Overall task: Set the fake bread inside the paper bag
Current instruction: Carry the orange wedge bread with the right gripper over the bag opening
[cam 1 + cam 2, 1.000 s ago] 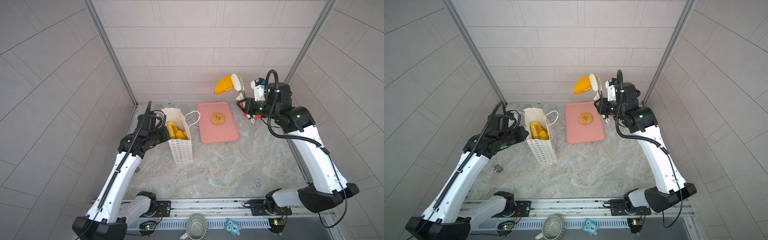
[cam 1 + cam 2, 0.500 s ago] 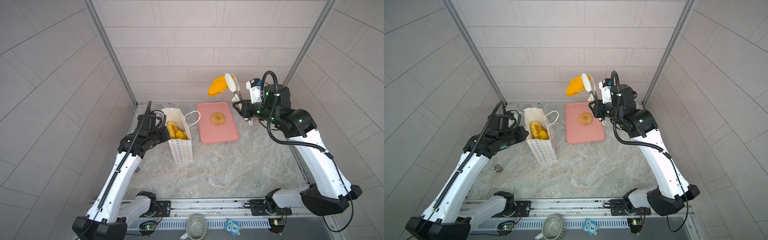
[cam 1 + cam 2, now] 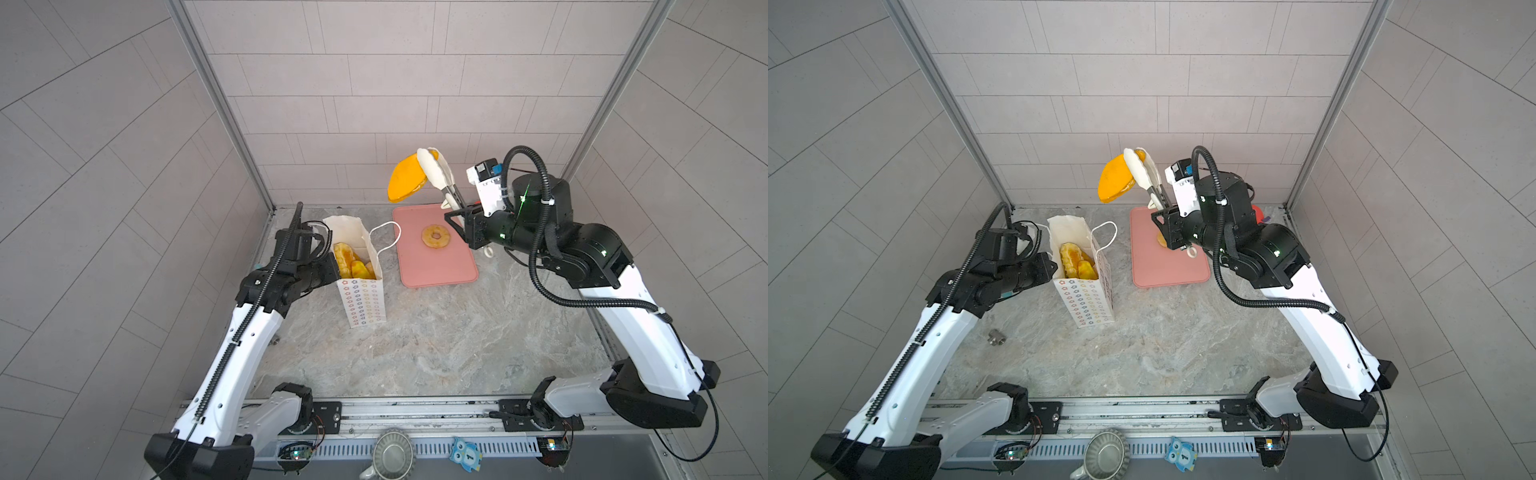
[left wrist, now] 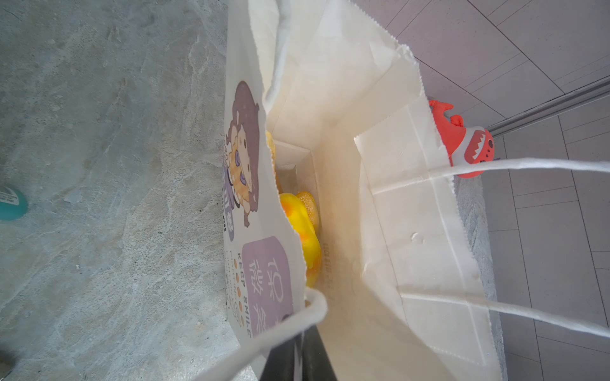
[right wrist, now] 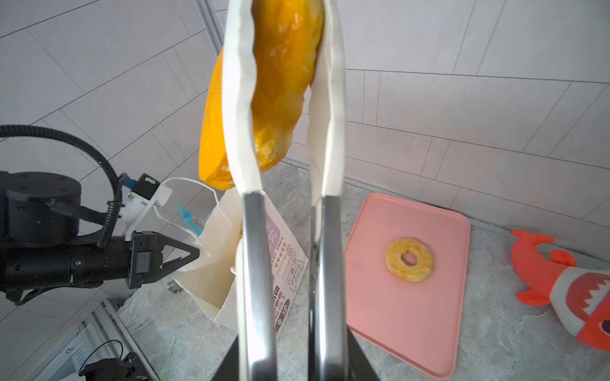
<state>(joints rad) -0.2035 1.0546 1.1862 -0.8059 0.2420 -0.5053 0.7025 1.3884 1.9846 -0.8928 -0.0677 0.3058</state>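
**Tongs hold a loaf aloft, short of the bag**

The tongs (image 3: pixel 437 176) are squeezed nearly closed. Their white tips clamp a long orange loaf (image 3: pixel 405 183) from both sides, and in the right wrist view the loaf (image 5: pixel 284 66) fills the narrow gap between them. The right gripper (image 3: pixel 459 216) is closed around the tongs' metal arms and tilts them up and away from the arm. Both top views show the loaf raised high above the table, over the far corner of the tray (image 3: pixel 436 270) on the bag's side and not over the bag's mouth.

The bag (image 3: pixel 361 291) stands upright and open, left of the tray. The left gripper (image 4: pixel 297 356) pinches its near wall at the rim, beside a cord handle. Several yellow pastries (image 3: pixel 353 264) lie inside.

One ring doughnut (image 5: pixel 409 260) lies flat on the pink tray. A red shark (image 5: pixel 561 280) lies on the table beyond the tray, well apart from the bag.
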